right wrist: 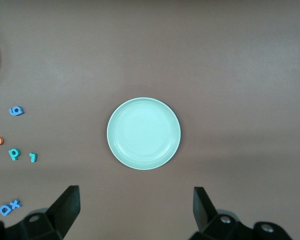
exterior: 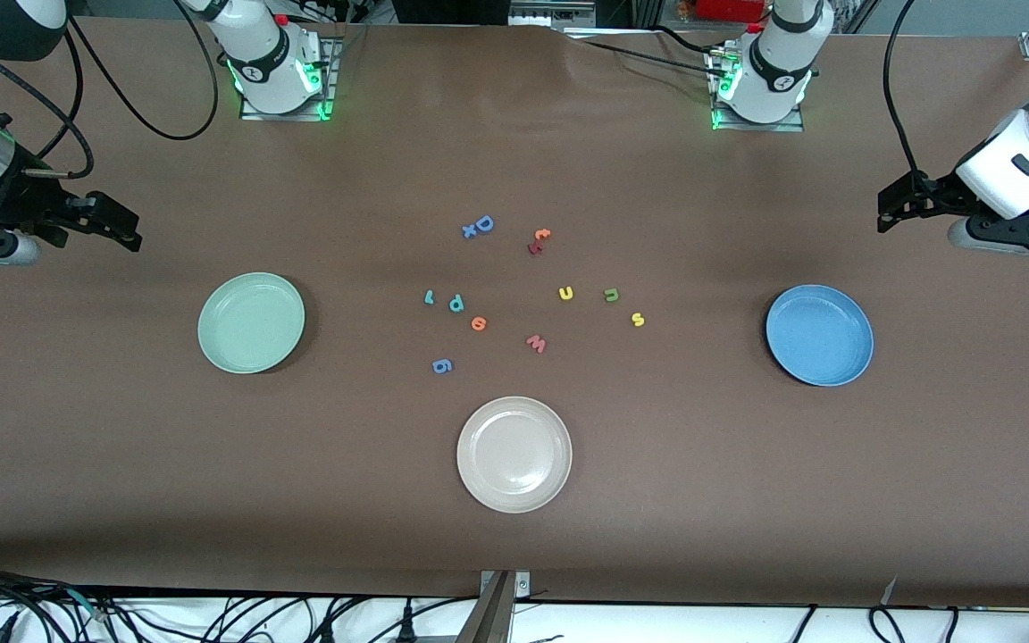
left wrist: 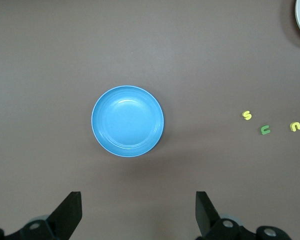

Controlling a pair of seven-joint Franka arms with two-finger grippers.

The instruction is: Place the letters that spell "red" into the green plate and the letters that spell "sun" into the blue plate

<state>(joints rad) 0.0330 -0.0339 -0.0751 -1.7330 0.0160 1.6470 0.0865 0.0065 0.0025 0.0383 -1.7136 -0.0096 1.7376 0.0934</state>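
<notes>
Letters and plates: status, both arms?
Left pincer and right pincer open, empty, waiting at table ends. Green plate and blue plate hold nothing. All letters loose mid-table. Nothing in the way.

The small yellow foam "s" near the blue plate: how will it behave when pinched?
The small yellow foam "s" lies flat on the brown table, so it probably gives little edge to pinch. It is likely very light and may slide. Foam probably squashes rather than breaks.
</notes>
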